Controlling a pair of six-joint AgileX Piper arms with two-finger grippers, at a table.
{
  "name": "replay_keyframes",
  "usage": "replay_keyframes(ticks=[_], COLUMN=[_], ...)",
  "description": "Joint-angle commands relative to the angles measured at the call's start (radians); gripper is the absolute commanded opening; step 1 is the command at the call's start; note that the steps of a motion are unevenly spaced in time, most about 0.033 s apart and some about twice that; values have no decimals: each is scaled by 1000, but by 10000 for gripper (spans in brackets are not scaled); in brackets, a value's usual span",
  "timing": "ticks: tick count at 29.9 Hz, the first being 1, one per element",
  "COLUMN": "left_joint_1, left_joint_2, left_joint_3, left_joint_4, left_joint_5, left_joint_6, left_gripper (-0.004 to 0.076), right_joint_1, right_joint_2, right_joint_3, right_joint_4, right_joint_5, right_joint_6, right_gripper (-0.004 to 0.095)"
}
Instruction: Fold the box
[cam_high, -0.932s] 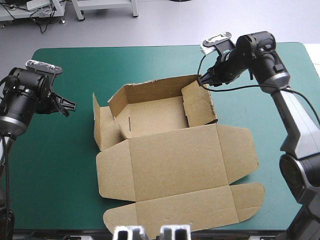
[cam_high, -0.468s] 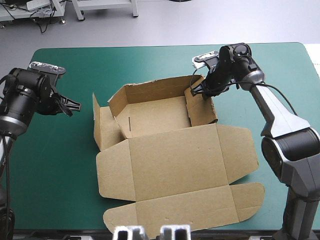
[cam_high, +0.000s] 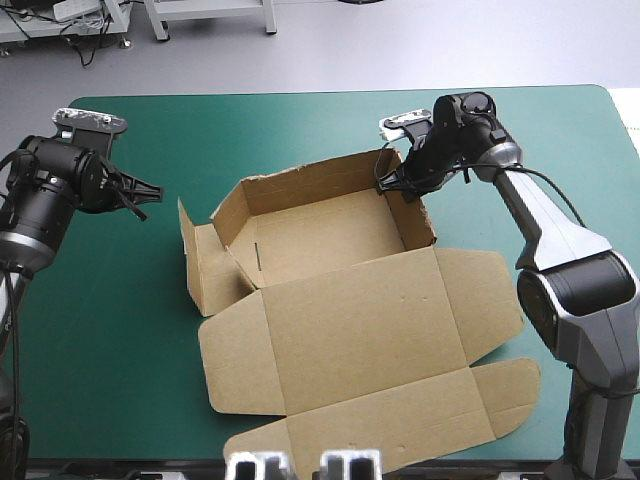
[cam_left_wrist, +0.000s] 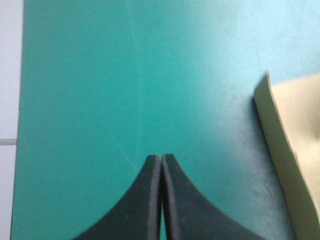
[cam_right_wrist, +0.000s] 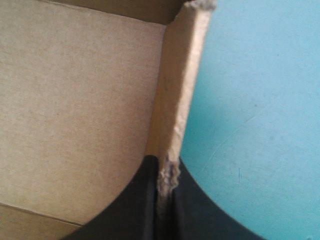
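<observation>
Box (cam_high: 340, 330) — tray half-formed, frame centre. Right gripper (cam_high: 392, 183) pinching right wall (cam_high: 418, 215), upper right: keep grip square, fold slowly. Left gripper (cam_high: 148, 189) — jaws pressed together, idle.

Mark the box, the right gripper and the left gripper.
box (cam_high: 330, 235): high view, on the tray's floor.
right gripper (cam_right_wrist: 167, 169): right wrist view, between its fingertips, clamped on the box's wall.
left gripper (cam_left_wrist: 161, 158): left wrist view, where its shut fingertips meet.

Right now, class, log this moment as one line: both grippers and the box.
left gripper: shut, empty, above teal-green cover | right gripper: shut on right wall of brown cardboard box | box: walls raised, lid flat
</observation>
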Motion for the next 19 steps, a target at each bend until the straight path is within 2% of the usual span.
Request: replay_keyframes(ticks=[1,6,10,17,19], left_joint_1=[6,97,210,383,399], left_joint_2=[-29,-29,-24,48,70], left_joint_3=[-34,-34,-34,-34,-34], left_joint_4=[84,18,-202,-868,-970], left_joint_5=[-145,-291,-371,-346,-334], left_joint_6=[-101,-203,-146,293,385], left_gripper=[-10,-10,-10,-10,-10], right_joint_1=[-17,-67,-115,-169,-180], right_joint_2=[-124,-234,-322,-462,-499], right_joint_3=[-64,-149,-183,-187,-187], right_joint_4=[3,43,53,84,84], right_joint_5=[22,22,22,22,22], right_joint_6=[-11,-11,-11,-19,-19], right_gripper=[-19,-19,-19,-19,-19])
